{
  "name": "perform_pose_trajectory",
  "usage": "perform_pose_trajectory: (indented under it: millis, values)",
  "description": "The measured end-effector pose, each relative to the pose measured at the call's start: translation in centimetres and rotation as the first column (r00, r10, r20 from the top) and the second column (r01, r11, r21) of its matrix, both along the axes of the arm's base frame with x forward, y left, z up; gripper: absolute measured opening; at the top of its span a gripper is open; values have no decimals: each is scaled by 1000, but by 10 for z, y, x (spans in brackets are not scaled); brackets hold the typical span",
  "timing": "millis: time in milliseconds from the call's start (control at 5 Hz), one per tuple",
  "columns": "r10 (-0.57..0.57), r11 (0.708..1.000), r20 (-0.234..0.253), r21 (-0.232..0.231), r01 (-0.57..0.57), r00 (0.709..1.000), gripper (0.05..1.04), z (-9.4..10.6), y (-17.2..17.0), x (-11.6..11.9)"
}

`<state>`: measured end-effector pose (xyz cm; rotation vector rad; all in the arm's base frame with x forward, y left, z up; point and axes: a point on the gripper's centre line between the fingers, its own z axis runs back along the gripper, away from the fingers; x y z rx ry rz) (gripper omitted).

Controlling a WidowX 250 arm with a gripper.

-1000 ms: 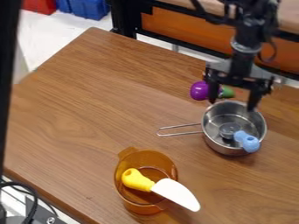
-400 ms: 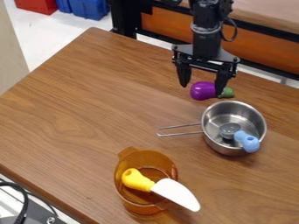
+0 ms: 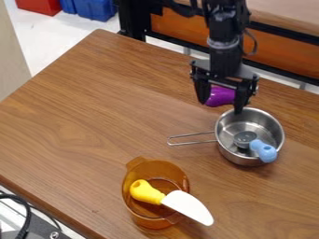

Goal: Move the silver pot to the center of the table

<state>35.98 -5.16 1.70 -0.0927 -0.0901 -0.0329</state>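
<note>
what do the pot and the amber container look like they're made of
The pot looks like polished stainless steel: silver-grey, with bright reflections inside. The amber container seems smooth, clear tinted plastic, possibly glass; its base shows through.

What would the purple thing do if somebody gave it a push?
The purple thing would probably roll, since its side looks round and smooth. It might curve off rather than go straight, because its shape isn't an even ball. Its shine suggests hard plastic, so I'd guess it wouldn't squash.
</note>
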Motion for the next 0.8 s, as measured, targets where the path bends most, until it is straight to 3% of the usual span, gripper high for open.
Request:
perform_pose_trajectory:
  millis: [200,400,800]
  values:
    - [-5,1000,21,-8,6,1000,997,-6,-1,0]
    - [-2,1000,-4,26,3,1000,997,-23,4,-2]
    - [8,999,4,49,-8,1000,952,-33,7,1]
